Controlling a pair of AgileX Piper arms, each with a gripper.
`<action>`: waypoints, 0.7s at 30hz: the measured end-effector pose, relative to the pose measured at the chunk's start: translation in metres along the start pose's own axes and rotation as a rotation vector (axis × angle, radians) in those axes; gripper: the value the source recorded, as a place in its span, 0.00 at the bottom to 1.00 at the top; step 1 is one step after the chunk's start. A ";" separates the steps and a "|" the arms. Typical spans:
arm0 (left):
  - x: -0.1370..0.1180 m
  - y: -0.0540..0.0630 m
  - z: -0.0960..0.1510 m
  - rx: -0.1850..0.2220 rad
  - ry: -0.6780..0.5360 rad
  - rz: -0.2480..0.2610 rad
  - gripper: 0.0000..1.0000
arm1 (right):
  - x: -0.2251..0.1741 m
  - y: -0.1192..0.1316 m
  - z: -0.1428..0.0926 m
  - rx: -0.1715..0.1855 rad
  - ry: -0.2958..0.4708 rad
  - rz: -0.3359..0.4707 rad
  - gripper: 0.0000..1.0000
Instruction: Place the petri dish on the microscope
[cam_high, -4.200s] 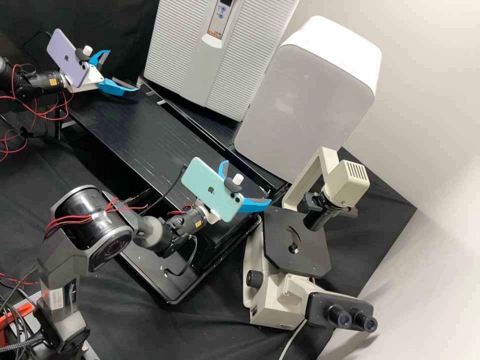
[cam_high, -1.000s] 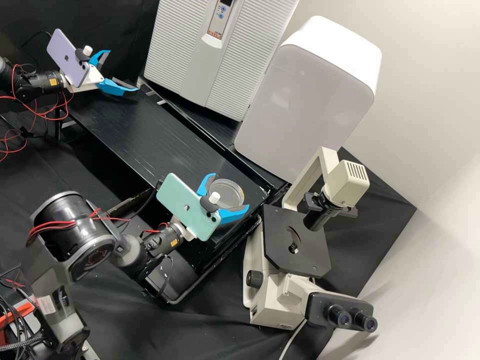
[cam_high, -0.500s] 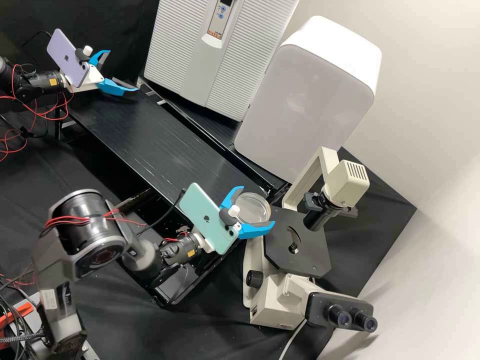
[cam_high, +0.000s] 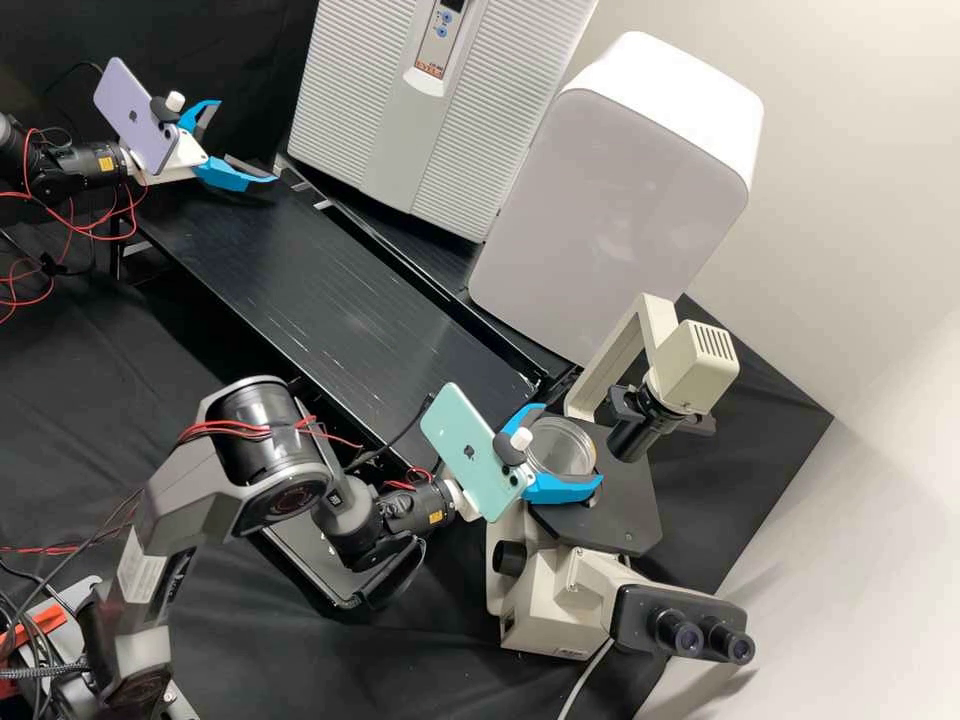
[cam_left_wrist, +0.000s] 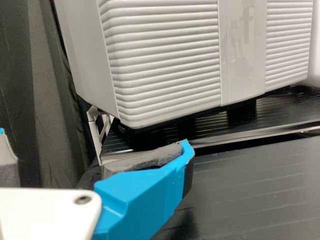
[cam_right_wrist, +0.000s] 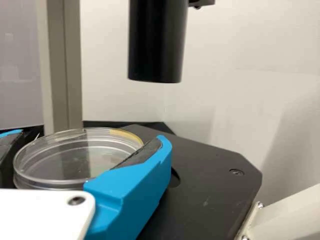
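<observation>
Dish (cam_high: 563, 447) sits level, R claw (cam_high: 570, 446) holding its sides over microscope plate (cam_high: 625, 522), prob. to land it flat; L claw (cam_high: 245, 141) wide, far left.

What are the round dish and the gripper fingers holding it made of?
The dish looks like clear, shiny plastic, maybe glass: you see through it. The fingers look like smooth, bright blue plastic with dull grey, perhaps rubbery pads.

Left gripper (cam_high: 245, 141) spread wide; right gripper (cam_high: 572, 443) clamped, arm bent at elbow.
</observation>
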 end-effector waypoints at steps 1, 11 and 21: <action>0.000 0.000 0.000 0.000 0.000 0.000 1.00 | 0.001 0.000 0.001 0.000 -0.004 0.002 0.00; 0.000 0.000 0.000 0.000 0.000 0.000 1.00 | 0.006 -0.003 0.004 -0.024 -0.004 0.018 0.00; 0.000 0.000 0.000 0.000 0.000 0.000 1.00 | 0.007 0.002 0.006 -0.049 0.012 -0.003 0.00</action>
